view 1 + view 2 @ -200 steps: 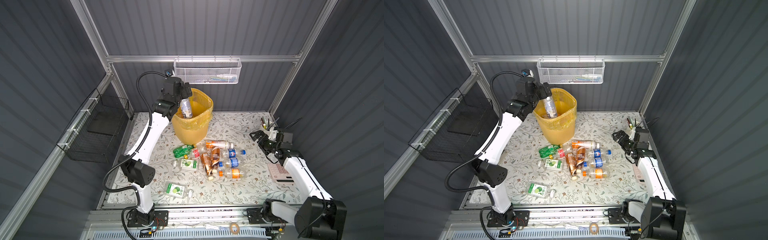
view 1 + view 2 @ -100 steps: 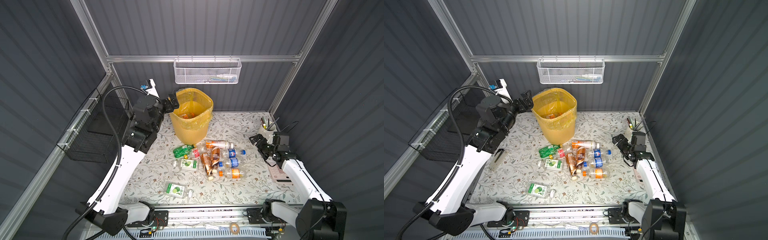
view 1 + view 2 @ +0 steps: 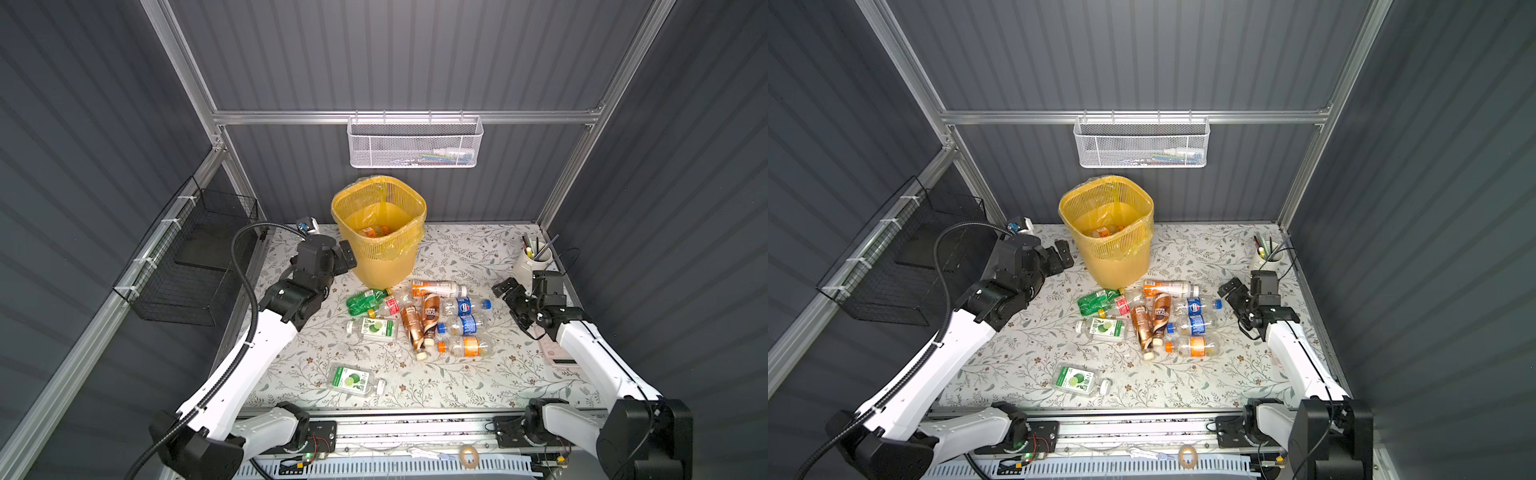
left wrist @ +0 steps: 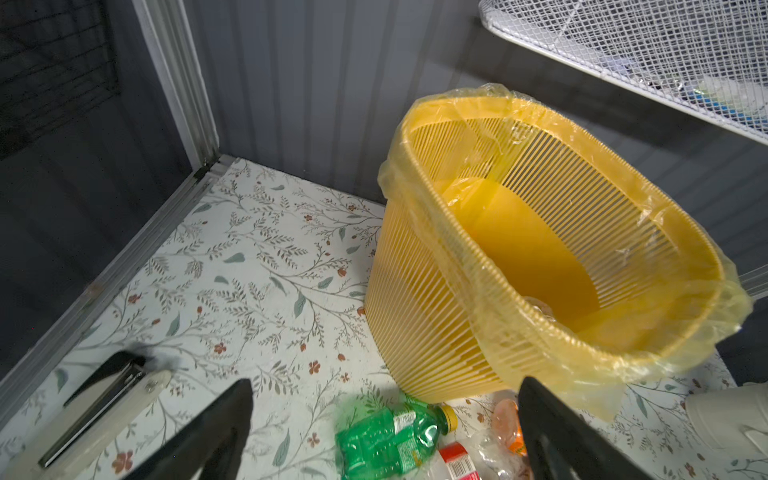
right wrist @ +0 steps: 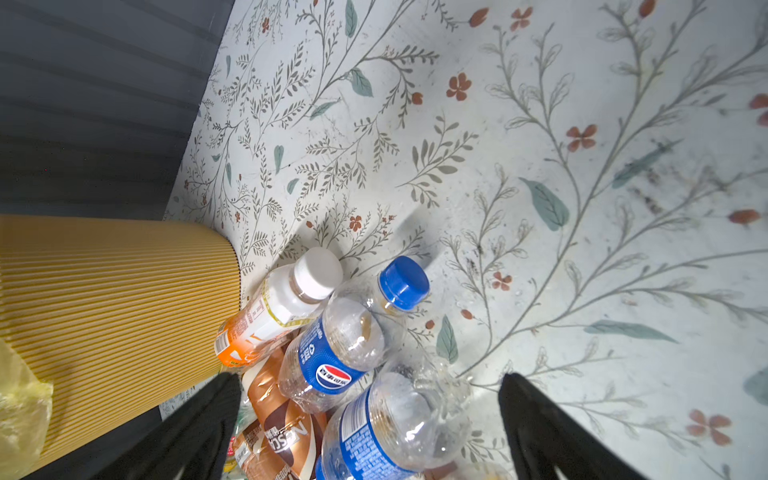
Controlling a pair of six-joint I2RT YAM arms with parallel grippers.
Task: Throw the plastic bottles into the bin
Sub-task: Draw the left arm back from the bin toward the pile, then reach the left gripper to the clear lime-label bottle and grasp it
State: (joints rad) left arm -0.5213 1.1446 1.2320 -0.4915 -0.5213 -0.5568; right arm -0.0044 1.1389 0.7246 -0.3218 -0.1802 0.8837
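A white mesh basket [image 3: 414,142] hangs at 12 o'clock, a black wire basket [image 3: 187,266] at 9 o'clock; a white cup of pens [image 3: 531,262] stands upright at the 2 o'clock corner of the floral mat [image 3: 316,361]

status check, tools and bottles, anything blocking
Left tool open, empty, beside the bin. Right tool open, empty, aimed at the bottles on the table. Some already in the bin. Nothing between right tool and bottles.

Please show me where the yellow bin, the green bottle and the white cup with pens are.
yellow bin [image 3: 376,269]: in a top view, on its front lattice wall.
green bottle [image 3: 365,300]: in a top view, on the middle of its body.
white cup [image 3: 524,266]: in a top view, on its side wall.
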